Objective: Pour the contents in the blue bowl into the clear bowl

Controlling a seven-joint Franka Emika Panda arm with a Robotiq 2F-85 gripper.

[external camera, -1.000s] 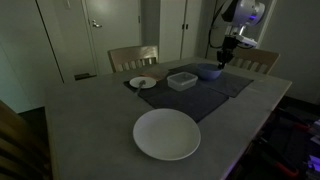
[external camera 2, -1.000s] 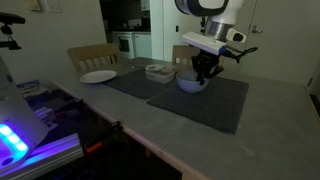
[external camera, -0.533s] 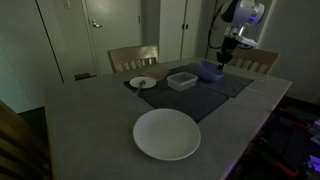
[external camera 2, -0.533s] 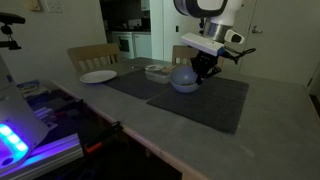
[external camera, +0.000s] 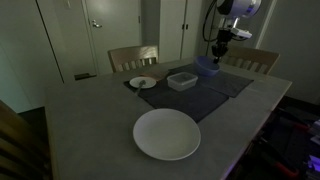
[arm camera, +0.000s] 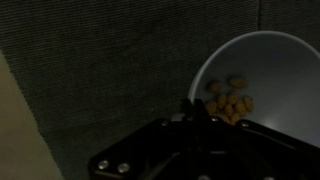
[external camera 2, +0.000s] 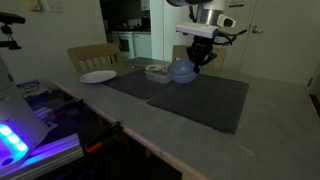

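One large plate [external camera: 167,134], clear bowl [external camera: 182,80] between saucer [external camera: 143,82] and blue bowl [external camera: 206,68]

Home dining room, table [external camera: 80,120], chairs [external camera: 132,57], doors [external camera: 100,40]

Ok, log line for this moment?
hand: shut on blue bowl | blue bowl: held above mat, contents inside | clear bowl: on mat nearby | pour: not started

Pieces [arm camera: 230,103] lie in the blue bowl [external camera: 207,68], up above the mat [external camera: 205,98], beside the clear bowl [external camera: 182,80] on it
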